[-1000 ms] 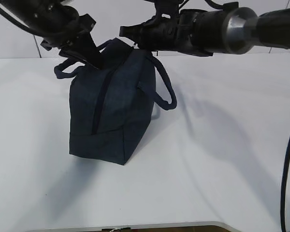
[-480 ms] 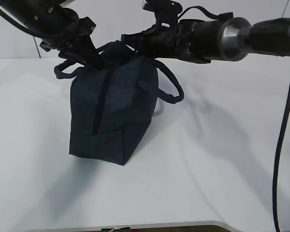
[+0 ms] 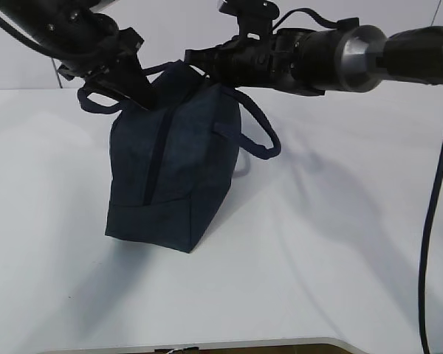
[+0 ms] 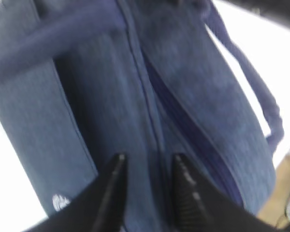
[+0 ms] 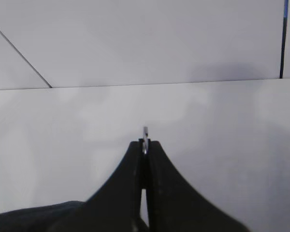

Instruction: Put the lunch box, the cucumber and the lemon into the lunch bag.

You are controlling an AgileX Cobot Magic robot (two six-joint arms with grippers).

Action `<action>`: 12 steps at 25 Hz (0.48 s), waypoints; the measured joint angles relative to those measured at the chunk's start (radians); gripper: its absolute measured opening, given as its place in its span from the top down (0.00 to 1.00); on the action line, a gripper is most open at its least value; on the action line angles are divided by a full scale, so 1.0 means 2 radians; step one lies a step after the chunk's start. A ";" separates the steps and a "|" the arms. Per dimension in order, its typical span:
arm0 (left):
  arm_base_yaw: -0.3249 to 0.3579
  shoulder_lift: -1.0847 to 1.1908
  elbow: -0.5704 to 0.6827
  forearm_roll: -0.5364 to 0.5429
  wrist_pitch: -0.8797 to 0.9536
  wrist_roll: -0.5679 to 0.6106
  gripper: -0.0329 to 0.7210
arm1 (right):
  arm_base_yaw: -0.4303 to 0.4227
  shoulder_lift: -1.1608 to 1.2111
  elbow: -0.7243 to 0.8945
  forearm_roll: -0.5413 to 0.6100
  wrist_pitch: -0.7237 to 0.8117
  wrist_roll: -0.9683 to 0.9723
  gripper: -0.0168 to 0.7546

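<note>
Two black grippers work at the top of a dark navy fabric lunch bag point(image 3: 173, 162) with loop handles, which stands upright on a white table point(image 3: 317, 258), left of centre in the exterior view. The zipper seam point(image 4: 152, 121) runs along the bag's top and looks closed as far as the left wrist view shows.

Left gripper point(image 4: 147, 166): positioned directly over the zipper seam. Its two fingers point(image 4: 117, 169) stand slightly apart, one on each side of the seam, with bare fabric visible in the gap. Nothing is seen gripped between them. One loop handle point(image 3: 96, 103) lies beside this gripper at the bag's left top corner.

Right gripper point(image 5: 144, 145): fingers pressed fully together, pinching a small silvery metal piece point(image 5: 145, 133) that projects at the tips. It points away over the table toward the wall. In the exterior view it sits at the bag's upper rear edge; the second loop handle point(image 3: 262, 140) hangs below the arm.

A small white logo point(image 4: 60, 202) shows on the bag's side.
</note>
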 joint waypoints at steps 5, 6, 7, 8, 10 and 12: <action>0.000 0.000 0.000 -0.013 -0.043 0.000 0.59 | -0.001 0.000 0.000 -0.001 0.000 0.003 0.97; 0.000 0.000 0.000 -0.019 -0.054 0.000 0.59 | -0.001 0.000 0.000 -0.001 0.000 0.003 0.97; 0.000 0.000 0.000 -0.024 -0.064 0.000 0.58 | 0.000 0.000 0.000 -0.001 0.000 0.003 0.97; 0.000 0.000 0.000 -0.028 -0.071 0.000 0.57 | 0.000 0.000 0.000 -0.001 0.000 0.003 0.97; 0.000 0.006 -0.005 -0.036 -0.075 0.000 0.57 | 0.001 0.000 0.000 -0.001 0.000 0.003 0.97; 0.000 0.017 -0.013 -0.038 -0.075 0.000 0.58 | 0.002 0.000 0.000 -0.001 0.000 0.003 0.97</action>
